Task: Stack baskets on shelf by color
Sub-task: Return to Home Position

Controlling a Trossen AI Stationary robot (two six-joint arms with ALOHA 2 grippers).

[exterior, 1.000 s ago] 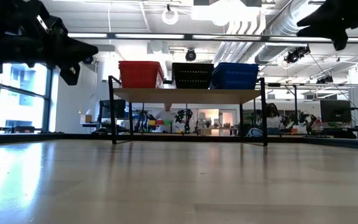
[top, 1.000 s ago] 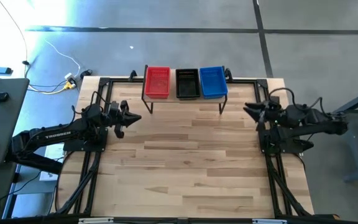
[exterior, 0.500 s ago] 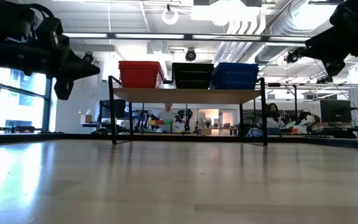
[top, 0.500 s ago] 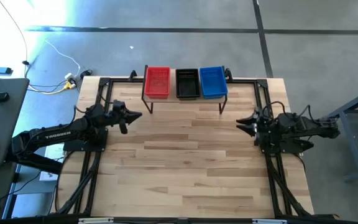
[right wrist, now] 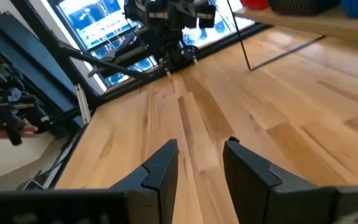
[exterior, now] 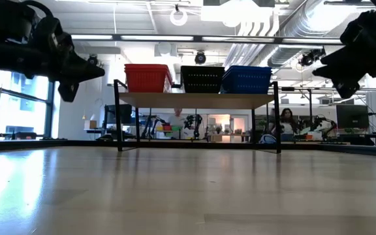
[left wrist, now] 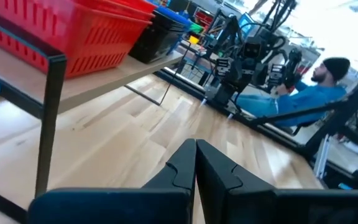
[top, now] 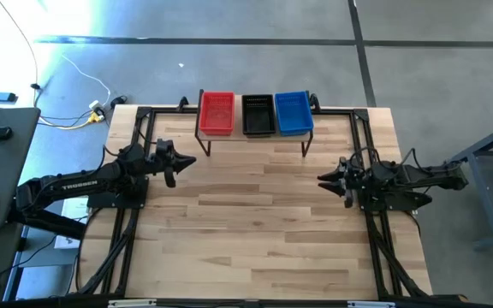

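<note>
**Shelf** [exterior: 198, 100]: low riser with a light wooden plank on thin black legs. It stands at the middle of the counter's [top: 264, 222] far edge, and its long side faces the near edge.

**Red baskets** [top: 216, 113]: rectangular plastic with perforated walls and a solid rim band. They sit on the shelf at the end nearer the left arm. A narrow gap separates them from the black.

**Black baskets** [top: 258, 115]: same shape and mesh, at the middle of the shelf. Their rim touches the blue.

**Blue baskets** [top: 293, 112]: same pattern again, at the end nearer the right arm.

In the low view the three colours stand upright in one row, and their tops are at much the same height. Each colour reads as a single pile. How many are nested in each cannot be told.

**Left pincer** [top: 191, 159]: held in the air over the counter's left side, near the shelf's left front leg but not touching it. It points toward the counter's middle. In the wrist view the fingers are clenched flat against each other and hold nothing.

**Right pincer** [top: 322, 179]: held in the air over the counter's right side, pointing inward and clear of the shelf. It is released, with a plain gap between the fingers and nothing in it.

**Person** [left wrist: 303, 99]: beyond the counter, in a blue top and a dark cap.
</note>
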